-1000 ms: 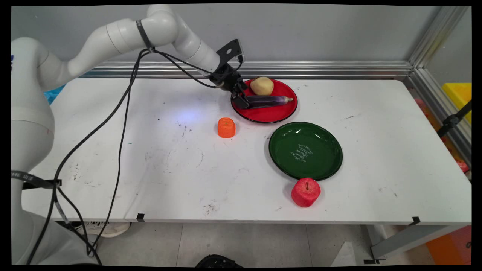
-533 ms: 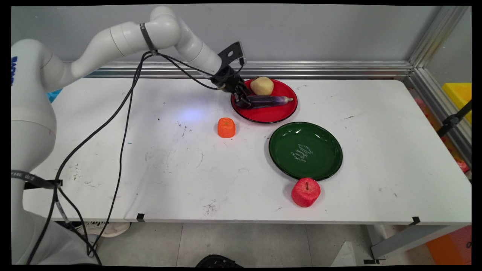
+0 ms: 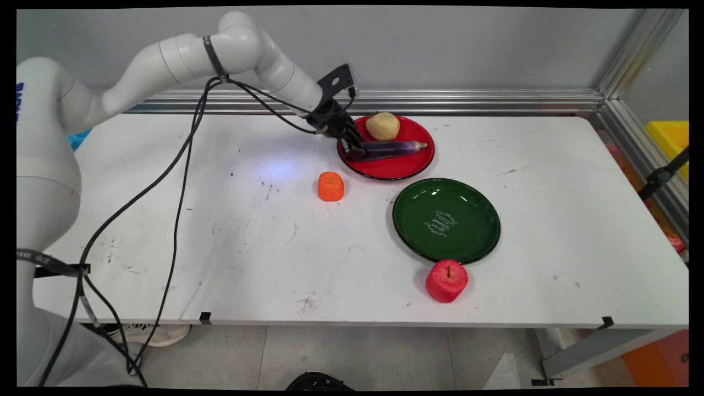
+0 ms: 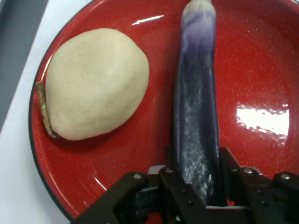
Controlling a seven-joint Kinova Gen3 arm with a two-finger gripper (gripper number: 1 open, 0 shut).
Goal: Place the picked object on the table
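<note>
One big white counter (image 3: 220, 247) carries everything here, and across most of it nothing has budged in the last second. The green plate (image 3: 473, 209) sits bare toward the right. The red plate (image 3: 396, 168) lies just behind it, near the back wall. Across that red plate stretches the long purple eggplant (image 3: 393, 147), lying flat, stem end to the right and blunt end at the plate's left rim, and it lies exactly where it lay a second ago, not lifted and not turned. The red apple (image 3: 446, 281) stands just beside the green plate's near rim, same spot as before. The pale potato (image 3: 383, 125) rests on the back part of the red plate, close beside the eggplant but apart from it, a strip of red showing between them in the hand view. The small orange block (image 3: 330, 186) waits on the counter to the left of the red plate, untouched. And now the one thing that has changed: the pincer (image 3: 353, 149). A second ago it stood spread at the eggplant's left end; half a second ago it was narrowing; now its fingers (image 4: 229, 161) press in from both sides, pinching the eggplant's blunt end between them. So the grip is on, low at the plate, and the eggplant rests on the red glaze.
</note>
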